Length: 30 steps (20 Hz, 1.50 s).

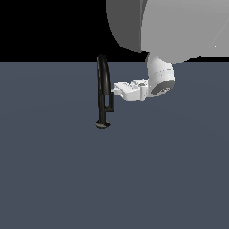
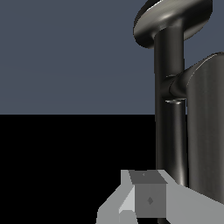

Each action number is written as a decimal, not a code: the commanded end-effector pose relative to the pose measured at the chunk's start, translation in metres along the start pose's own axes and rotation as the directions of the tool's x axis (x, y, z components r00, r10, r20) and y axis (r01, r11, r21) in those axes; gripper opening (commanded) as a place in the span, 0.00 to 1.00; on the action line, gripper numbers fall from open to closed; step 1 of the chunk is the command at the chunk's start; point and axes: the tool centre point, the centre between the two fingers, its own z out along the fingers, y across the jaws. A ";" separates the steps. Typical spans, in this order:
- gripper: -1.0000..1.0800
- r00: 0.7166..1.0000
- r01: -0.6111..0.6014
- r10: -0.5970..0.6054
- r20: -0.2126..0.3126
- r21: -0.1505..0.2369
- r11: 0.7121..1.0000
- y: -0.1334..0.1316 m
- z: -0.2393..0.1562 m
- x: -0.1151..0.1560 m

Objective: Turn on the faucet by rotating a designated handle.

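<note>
Exterior view: arm reaches sideways, hand (image 1: 114,89) seemingly touching the handle (image 1: 110,102).

the faucet (image 1: 103,91) looks like polished black metal, glossy and smooth, with pale streaks of reflection along its stem in the wrist view. the handle (image 1: 111,103) has the same dark sheen. the gripper (image 1: 114,89) appears matt white plastic, smooth. the floor (image 1: 134,179) is flat, matt slate blue, without texture.
</note>
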 end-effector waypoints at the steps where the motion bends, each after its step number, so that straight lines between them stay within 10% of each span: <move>1: 0.00 1.000 -0.019 0.018 0.023 0.019 1.000 -0.003 0.002 0.009; 30: 0.00 0.999 -0.030 0.029 0.037 0.030 0.999 0.012 0.004 0.009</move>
